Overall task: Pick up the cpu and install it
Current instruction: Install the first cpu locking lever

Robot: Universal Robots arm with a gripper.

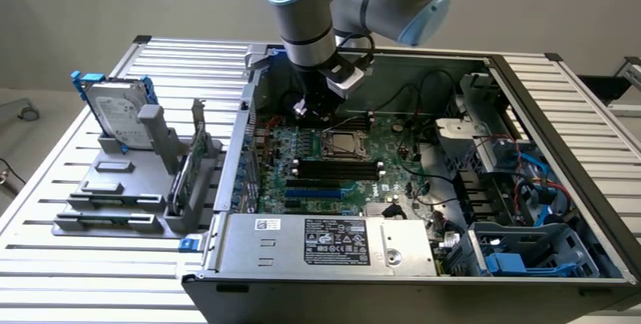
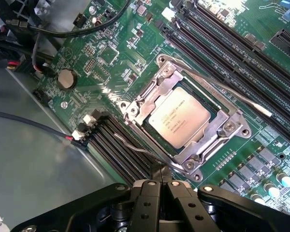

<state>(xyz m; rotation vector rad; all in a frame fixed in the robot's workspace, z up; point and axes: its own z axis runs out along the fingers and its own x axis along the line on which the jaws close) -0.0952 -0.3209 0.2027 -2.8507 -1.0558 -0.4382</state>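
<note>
One silvery square cpu (image 2: pixel 180 117) sits in mobo socket (image 2: pixel 150 96).

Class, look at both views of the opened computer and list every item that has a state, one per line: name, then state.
cpu: seated flat in the socket, metal top up.
socket frame: closed round the cpu.
gripper: shut, empty, just above the motherboard beside the socket.
computer case: lying on its side, panel off.
hard drive: upright in its blue bracket on the grey stand.
</note>
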